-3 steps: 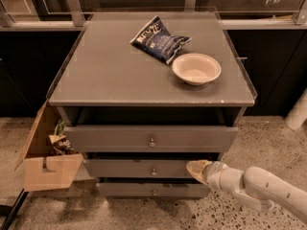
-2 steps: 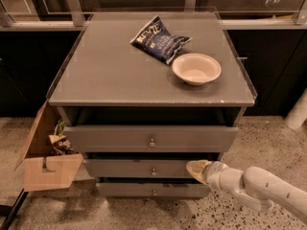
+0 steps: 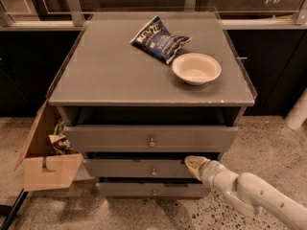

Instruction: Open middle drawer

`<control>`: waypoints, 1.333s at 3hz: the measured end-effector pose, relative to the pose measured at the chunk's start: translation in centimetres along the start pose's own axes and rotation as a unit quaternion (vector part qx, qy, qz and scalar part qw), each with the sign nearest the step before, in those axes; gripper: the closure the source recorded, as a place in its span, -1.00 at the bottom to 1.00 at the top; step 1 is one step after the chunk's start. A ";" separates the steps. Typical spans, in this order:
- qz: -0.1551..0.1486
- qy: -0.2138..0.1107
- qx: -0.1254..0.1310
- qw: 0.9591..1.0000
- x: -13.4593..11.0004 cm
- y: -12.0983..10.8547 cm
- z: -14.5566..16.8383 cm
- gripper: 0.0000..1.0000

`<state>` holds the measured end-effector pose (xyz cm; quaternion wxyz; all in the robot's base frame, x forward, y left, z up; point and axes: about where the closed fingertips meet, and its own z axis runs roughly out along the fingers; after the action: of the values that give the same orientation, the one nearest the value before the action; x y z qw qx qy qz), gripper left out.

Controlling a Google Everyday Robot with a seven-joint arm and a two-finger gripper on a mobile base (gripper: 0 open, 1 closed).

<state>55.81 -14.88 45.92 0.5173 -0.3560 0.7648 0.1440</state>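
The grey cabinet [image 3: 144,75] has three drawers stacked in front. The middle drawer [image 3: 124,169] is a grey flat front with a small round metal knob [image 3: 153,172] at its centre. It stands out a little from the cabinet, less than the taller top drawer [image 3: 110,138] above it. My gripper [image 3: 194,163], with a tan tip on a white arm [image 3: 249,195], reaches in from the lower right. Its tip is at the upper right edge of the middle drawer's front, right of the knob. The short bottom drawer [image 3: 124,189] lies below.
A blue chip bag [image 3: 158,40] and a white bowl [image 3: 196,68] lie on the cabinet top. An open cardboard box [image 3: 45,169] with snack packs stands on the floor at the left. Dark cabinets run behind; a white object [image 3: 298,111] stands at the right.
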 end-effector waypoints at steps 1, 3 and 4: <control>0.003 -0.025 0.052 0.998 -0.7 -2.0 0.7 1.00; 0.008 -0.041 0.093 0.995 -1.4 -4.5 1.7 1.00; 0.003 -0.027 0.092 0.995 -0.6 -4.6 2.7 1.00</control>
<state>60.95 -16.31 46.04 0.5683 -0.3002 0.7615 0.0839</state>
